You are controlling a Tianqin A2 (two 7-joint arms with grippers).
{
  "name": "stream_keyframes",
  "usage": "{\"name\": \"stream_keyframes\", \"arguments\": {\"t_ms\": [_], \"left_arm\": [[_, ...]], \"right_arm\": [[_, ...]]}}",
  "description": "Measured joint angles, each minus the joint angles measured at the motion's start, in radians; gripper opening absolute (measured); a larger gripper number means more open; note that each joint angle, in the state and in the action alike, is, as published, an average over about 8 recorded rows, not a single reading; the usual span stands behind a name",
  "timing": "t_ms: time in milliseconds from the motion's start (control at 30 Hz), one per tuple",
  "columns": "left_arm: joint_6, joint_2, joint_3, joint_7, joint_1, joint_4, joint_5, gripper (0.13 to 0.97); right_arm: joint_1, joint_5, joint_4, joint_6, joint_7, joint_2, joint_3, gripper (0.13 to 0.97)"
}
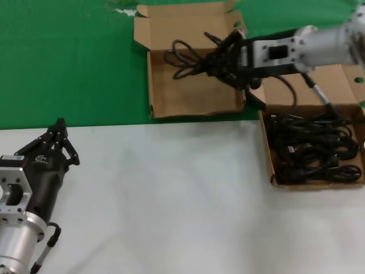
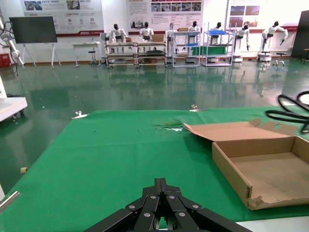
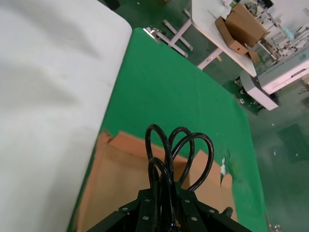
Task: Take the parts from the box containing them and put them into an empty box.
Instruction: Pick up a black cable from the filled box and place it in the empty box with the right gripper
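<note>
right gripper [image 1: 231,57] is clamped on a looped black cord [image 1: 188,60], hanging it over the squarish empty box [image 1: 194,97]. the loops fan out ahead of the fingertips, and the box floor lies just below them. in the right wrist view the same loops [image 3: 176,150] stick out straight past the closed jaws, with brown cardboard [image 3: 116,188] beneath. the rest of the parts [image 1: 313,151] sit piled in the wider box [image 1: 274,165], behind and beside the gripper on its wrist side.

handling guess: the cords look light, limp and floppy. the loops sag and spring, and the pile looks tangled enough that a pull could drag neighbours along. best hold is probably across several bundled strands at mid-loop, as here. plugs and inline blocks are stiffer but small, so likely slippery to pinch.

left gripper [image 1: 54,145] is parked well up over the white table [image 1: 171,200], well apart from both boxes. its fingers are drawn together with nothing in them.
</note>
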State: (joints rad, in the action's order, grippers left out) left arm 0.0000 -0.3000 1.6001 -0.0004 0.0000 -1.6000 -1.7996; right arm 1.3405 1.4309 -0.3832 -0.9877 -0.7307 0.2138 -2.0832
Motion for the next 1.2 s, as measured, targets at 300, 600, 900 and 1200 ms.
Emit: {"name": "stream_keyframes", "arguments": {"t_ms": [300,600,900,1200], "left_arm": [[0.0,0.0,0.0,0.0,0.0,0.0,0.0,0.139],[0.0,0.0,0.0,0.0,0.0,0.0,0.0,0.139],[0.0,0.0,0.0,0.0,0.0,0.0,0.0,0.139],[0.0,0.0,0.0,0.0,0.0,0.0,0.0,0.139]], "right_arm": [[0.077,0.033,0.294,0.158,-0.23,-0.148,0.055,0.191],[0.045,0.051,0.353,0.311,-0.334,-0.201,0.065,0.191],[-0.016,0.175,0.335,0.433,-0.419,-0.213,-0.028,0.191],[-0.054,0.42,0.302,0.469,-0.471,-0.214,-0.208,0.197]]}}
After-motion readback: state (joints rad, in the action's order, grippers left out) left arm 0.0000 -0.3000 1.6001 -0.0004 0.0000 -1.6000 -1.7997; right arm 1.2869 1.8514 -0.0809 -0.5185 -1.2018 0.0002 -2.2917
